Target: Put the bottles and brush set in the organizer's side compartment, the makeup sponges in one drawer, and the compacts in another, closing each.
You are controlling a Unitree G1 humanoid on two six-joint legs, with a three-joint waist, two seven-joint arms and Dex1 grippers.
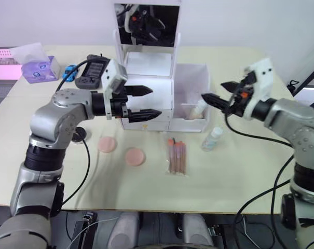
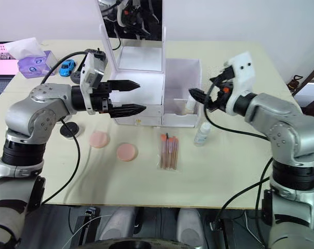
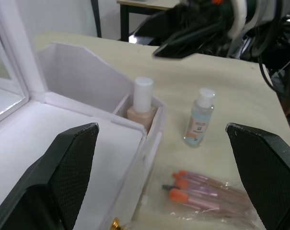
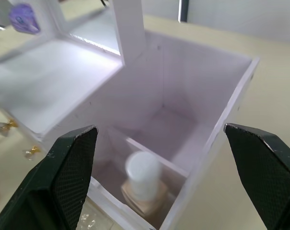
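Note:
The white organizer (image 1: 146, 85) stands at mid-table with both drawers shut. Its side compartment (image 1: 192, 85) holds the beige bottle (image 4: 144, 182) upright in the front section. My right gripper (image 1: 217, 92) hovers open just above that bottle, empty. The clear bottle (image 1: 213, 139) stands on the table beside the compartment. The brush set (image 1: 176, 156) lies flat in front of the organizer. Two pink makeup sponges (image 1: 107, 144) (image 1: 135, 156) lie left of it. My left gripper (image 1: 148, 102) is open and empty at the drawer fronts. One black compact (image 2: 69, 129) peeks from under my left arm.
The mirror lid (image 1: 147, 26) stands upright at the back. A purple tissue box (image 1: 40, 67), a blue toy car (image 1: 68, 72) and a black handheld console (image 1: 92, 70) sit at the far left. The table's front edge (image 1: 162, 210) runs well in front of the sponges.

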